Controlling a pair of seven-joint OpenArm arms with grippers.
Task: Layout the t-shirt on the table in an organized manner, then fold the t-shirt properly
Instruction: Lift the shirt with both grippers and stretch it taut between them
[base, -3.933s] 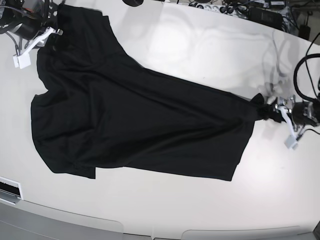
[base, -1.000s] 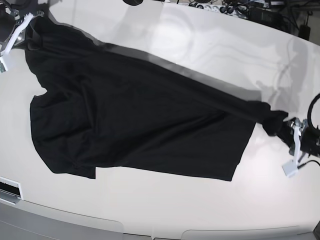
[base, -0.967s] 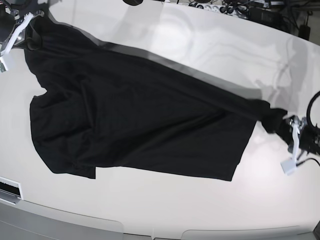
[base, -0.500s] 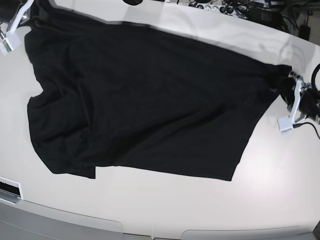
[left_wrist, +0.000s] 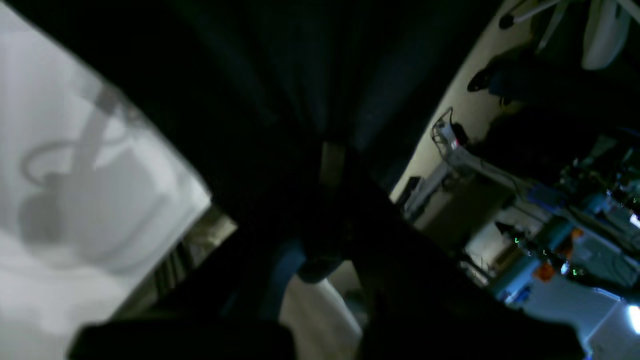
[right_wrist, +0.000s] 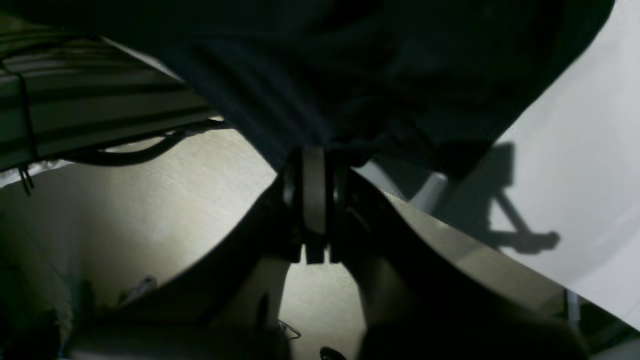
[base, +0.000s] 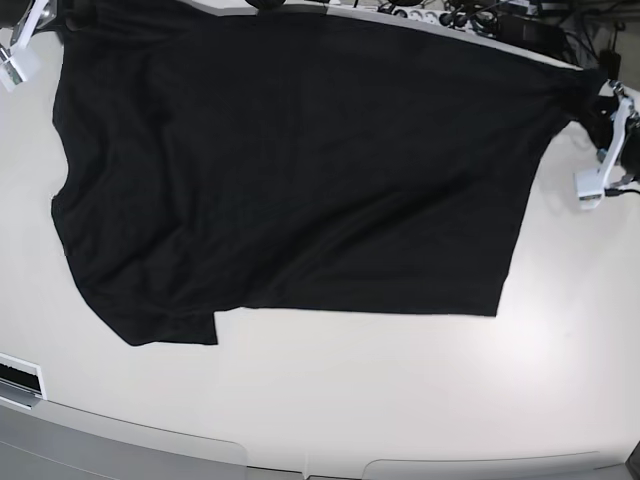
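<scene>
Here the t-shirt (base: 290, 170) spans the upper frame over the table (base: 400, 400), each far corner pinched in a clamped claw, left claw (base: 598, 108) and right claw (base: 45, 15), seemingly to spread it flat.

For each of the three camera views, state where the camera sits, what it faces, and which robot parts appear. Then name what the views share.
Base: overhead, looking down on the table and spread t-shirt; left gripper and right gripper at its far corners.
Left wrist: on the left arm, facing along the shut gripper into gathered cloth.
Right wrist: on the right arm, facing its shut gripper pinching cloth.
Shared: t-shirt and table.
</scene>
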